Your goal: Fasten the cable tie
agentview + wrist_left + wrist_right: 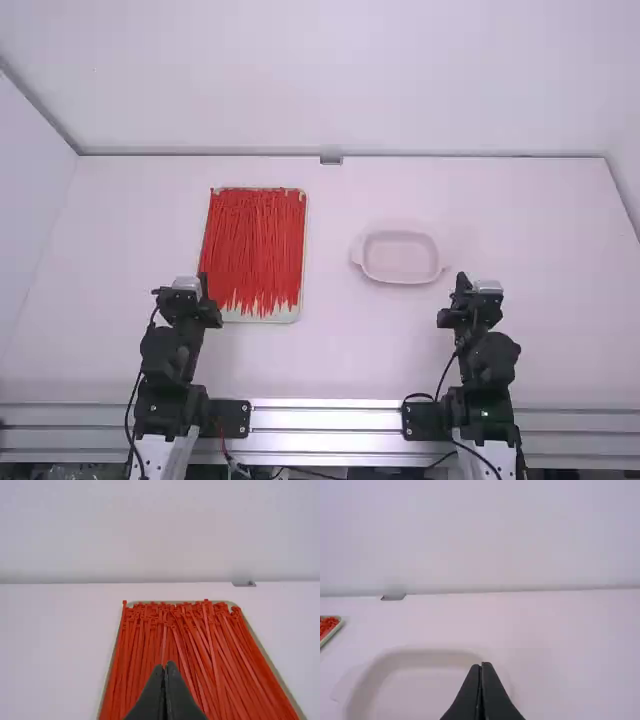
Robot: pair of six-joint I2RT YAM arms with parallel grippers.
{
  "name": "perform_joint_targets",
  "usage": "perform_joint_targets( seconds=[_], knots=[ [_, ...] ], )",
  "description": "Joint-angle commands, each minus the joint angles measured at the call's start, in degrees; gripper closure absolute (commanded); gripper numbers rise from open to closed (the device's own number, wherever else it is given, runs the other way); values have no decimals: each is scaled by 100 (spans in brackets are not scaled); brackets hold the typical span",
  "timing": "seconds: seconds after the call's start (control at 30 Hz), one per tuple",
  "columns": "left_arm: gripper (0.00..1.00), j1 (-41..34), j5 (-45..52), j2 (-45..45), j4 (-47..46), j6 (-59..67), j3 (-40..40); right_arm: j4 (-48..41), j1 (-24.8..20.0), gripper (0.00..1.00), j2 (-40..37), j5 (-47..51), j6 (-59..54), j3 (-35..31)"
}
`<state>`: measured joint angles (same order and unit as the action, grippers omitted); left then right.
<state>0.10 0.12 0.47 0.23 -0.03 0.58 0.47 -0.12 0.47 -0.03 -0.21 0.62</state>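
Observation:
Several red cable ties [254, 250] lie side by side on a flat tray [262, 316] left of the table's middle. The same cable ties [200, 650] run lengthwise in the left wrist view, with the tray's rim [264, 650] beside them. My left gripper [203, 287] sits folded back near the tray's near left corner, shut and holding nothing [164, 667]. My right gripper [461, 284] rests folded back just short of a white dish [401, 257], also shut and holding nothing [480, 667].
The white dish [410, 675] has small handles and nothing in it. A small grey bracket [331, 157] sits at the table's far edge against the back wall. White walls close the table on the left and right.

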Motion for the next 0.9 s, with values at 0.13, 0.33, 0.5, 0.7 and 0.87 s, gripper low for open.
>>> perform_joint_targets(
  seconds=[0.13, 0.33, 0.5, 0.7, 0.87],
  knots=[
    [98, -3, 5, 53, -7, -1, 46, 7, 2, 98, 54, -9, 0, 34],
    [95, -12, 14, 319, -122, -1, 275, -28, 27, 95, 289, -26, -9, 206],
    [89, -25, 27, 782, -297, -56, 630, -149, 81, 89, 682, -37, -32, 499],
    [82, -65, 47, 1477, -519, -107, 1130, -268, 152, 82, 1252, -57, -44, 897],
    [73, -105, 184, 2204, -766, -159, 1681, -393, 227, 73, 1864, -131, -70, 1335]
  ],
)
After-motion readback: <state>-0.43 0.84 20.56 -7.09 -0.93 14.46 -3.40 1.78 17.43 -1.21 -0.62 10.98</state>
